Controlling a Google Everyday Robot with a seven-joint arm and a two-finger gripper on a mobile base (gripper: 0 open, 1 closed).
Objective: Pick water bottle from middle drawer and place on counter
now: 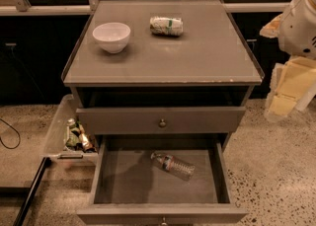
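Observation:
The water bottle [173, 166], clear with a white cap and a red and blue label band, lies on its side on the floor of the middle drawer [123, 185]. The drawer is pulled out wide open below the counter [197, 57]. My gripper [286, 92] hangs at the right edge of the view, beside the counter's right side. It is well above and to the right of the drawer, touches nothing and holds nothing that I can see.
A white bowl [111, 36] and a white-and-green wrapped packet [166, 25] sit at the back of the counter. The drawer above [162, 120] is nearly closed. A pale plastic bin [57, 121] holding small dark bottles [77, 136] stands left of the cabinet.

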